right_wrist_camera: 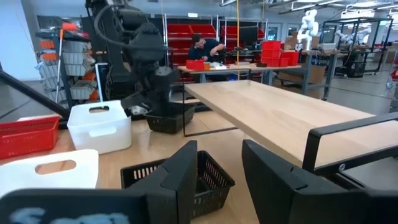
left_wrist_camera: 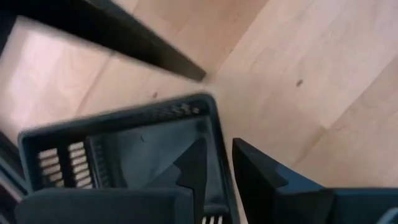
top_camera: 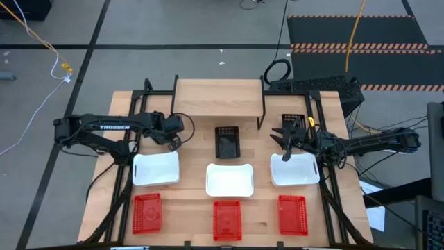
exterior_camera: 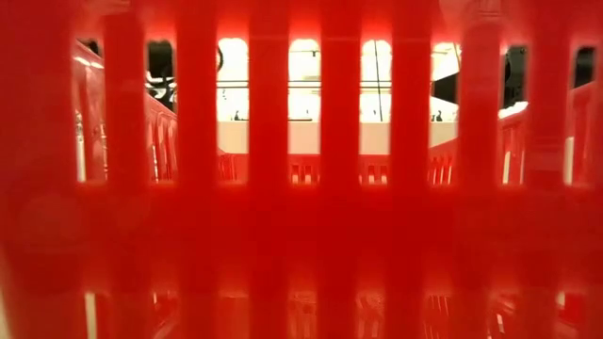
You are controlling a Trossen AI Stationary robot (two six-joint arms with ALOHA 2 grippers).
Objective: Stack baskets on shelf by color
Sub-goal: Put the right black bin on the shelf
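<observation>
**Tools at black baskets beside empty shelf**

High view: left tool [top_camera: 171, 133] and right tool [top_camera: 288, 135] flank shelf [top_camera: 218, 97]; white baskets [top_camera: 229, 179] and red baskets [top_camera: 227, 219] in rows on tabletop [top_camera: 194, 149].

Left wrist view: fingers [left_wrist_camera: 261, 171] narrowly parted astride black basket [left_wrist_camera: 124, 155] wall.

Right wrist view: fingers [right_wrist_camera: 180, 171] spread short of second black basket [right_wrist_camera: 211, 177].

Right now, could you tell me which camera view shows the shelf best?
The high view: the shelf shows whole from above, its plank bare. The right wrist view sees its top and legs obliquely, the left wrist view apparently one leg, the low view nothing sure.
</observation>
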